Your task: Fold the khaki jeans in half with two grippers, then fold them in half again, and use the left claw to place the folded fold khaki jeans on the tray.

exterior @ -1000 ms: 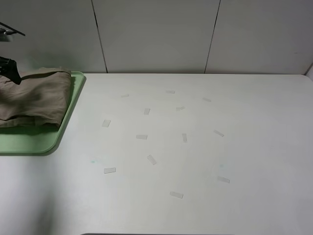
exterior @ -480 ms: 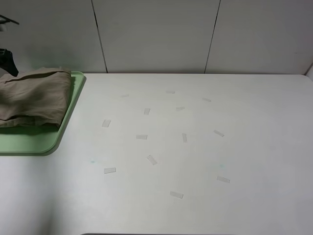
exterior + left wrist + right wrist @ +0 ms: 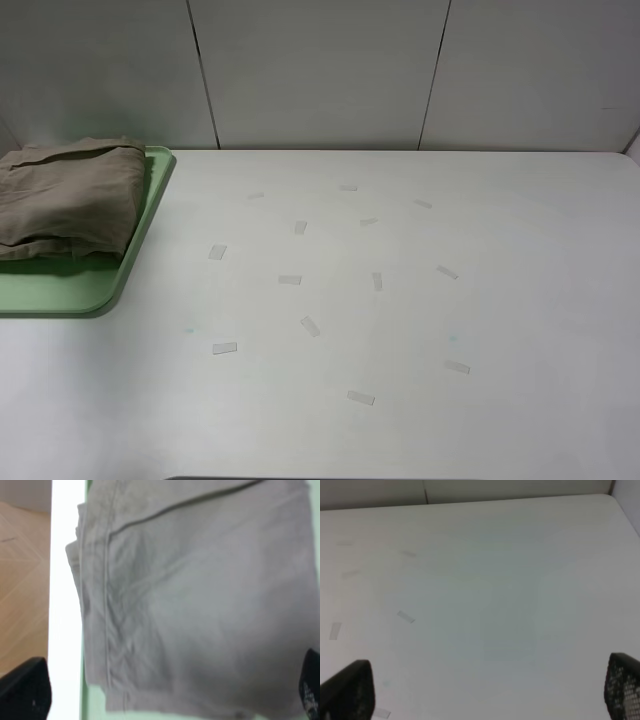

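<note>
The folded khaki-tan cotton jeans (image 3: 68, 200) are being shown resting on the flat pale-green plastic tray (image 3: 70, 288) at the table's left edge. The left gripper (image 3: 165, 700) and right gripper (image 3: 485, 690) are being held spread wide, pinching nothing. The soft, light, limp cloth is judged best pinched through all layers at a folded edge.
</note>
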